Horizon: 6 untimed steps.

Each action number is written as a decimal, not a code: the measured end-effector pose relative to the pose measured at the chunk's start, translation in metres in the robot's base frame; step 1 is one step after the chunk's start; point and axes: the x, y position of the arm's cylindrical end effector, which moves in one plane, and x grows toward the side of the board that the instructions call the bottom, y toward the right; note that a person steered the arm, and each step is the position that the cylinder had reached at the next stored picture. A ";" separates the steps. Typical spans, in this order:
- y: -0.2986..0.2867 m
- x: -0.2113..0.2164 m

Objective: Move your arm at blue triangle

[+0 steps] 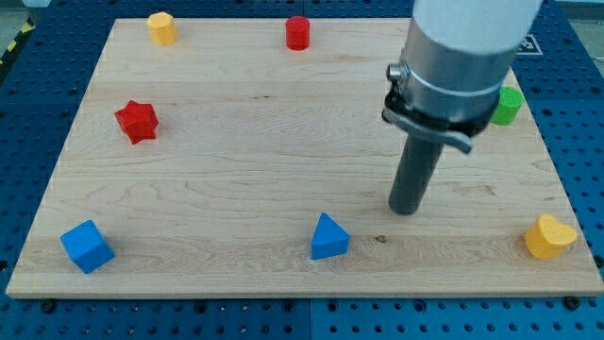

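The blue triangle point(328, 237) lies on the wooden board point(264, 151) near the view's bottom edge, a little right of the middle. My tip point(406, 210) rests on the board to the right of the triangle and slightly above it, about a block's width apart, not touching. The rod rises from the tip to the arm's grey body at the view's top right.
A blue cube point(87, 246) sits at bottom left. A red star point(137, 121) is at left, a yellow block point(162, 27) at top left, a red cylinder point(298, 32) at top middle. A green block point(508, 106) shows behind the arm, a yellow heart point(549, 236) at bottom right.
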 end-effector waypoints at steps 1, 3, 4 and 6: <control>-0.009 0.042; -0.060 0.075; -0.061 0.072; -0.080 0.058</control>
